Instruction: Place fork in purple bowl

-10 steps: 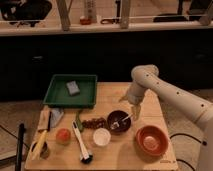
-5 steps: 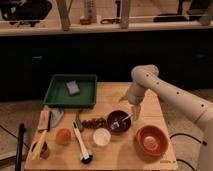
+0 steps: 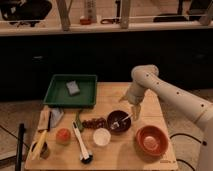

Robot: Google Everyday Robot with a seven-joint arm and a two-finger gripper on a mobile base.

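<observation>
The purple bowl (image 3: 119,121) sits near the middle of the wooden table, dark inside. The fork (image 3: 123,120) shows as a slim pale streak lying slantwise across the bowl, its upper end pointing up and right over the rim toward my gripper. My gripper (image 3: 134,113) hangs from the white arm just above and to the right of the bowl's rim, close to the fork's upper end. I cannot tell whether it touches the fork.
An orange-red bowl (image 3: 150,140) stands at the front right. A white cup (image 3: 101,136), a white-handled brush (image 3: 81,145), dark grapes (image 3: 93,122), an orange fruit (image 3: 63,135) and a yellow-handled tool (image 3: 40,142) lie left of the bowl. A green tray (image 3: 60,95) holds a sponge at the back left.
</observation>
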